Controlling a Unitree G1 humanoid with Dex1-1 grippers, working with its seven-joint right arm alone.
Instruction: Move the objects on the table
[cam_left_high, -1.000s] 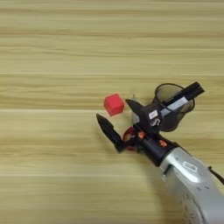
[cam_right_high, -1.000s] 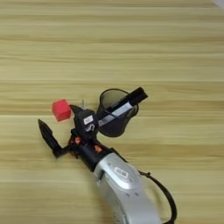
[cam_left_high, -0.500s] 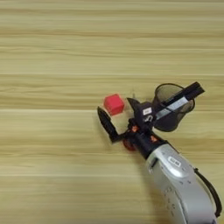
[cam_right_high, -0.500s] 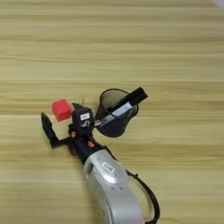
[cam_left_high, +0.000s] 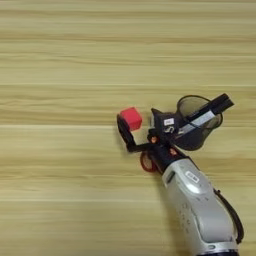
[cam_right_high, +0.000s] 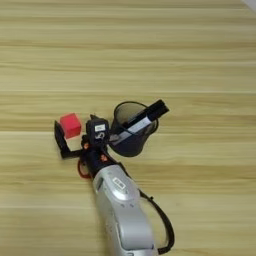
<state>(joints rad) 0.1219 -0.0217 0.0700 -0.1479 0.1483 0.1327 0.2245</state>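
Near the table's (cam_left_high: 60, 60) centre, the red cube (cam_left_high: 131, 118) sits between the spread fingers of the right gripper (cam_left_high: 137, 127), jaws released. The grip should centre on the cube before closing. The marker (cam_right_high: 139, 120) leans in the mesh cup (cam_right_high: 131, 135) beside it; red scissor handles (cam_left_high: 146, 162) apparently lie under the wrist.

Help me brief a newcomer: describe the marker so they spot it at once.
On the wooden table, find the black mesh pen cup beside the silver forearm. The marker leans in it, black cap poking over the rim: the only white, stick-shaped thing there.
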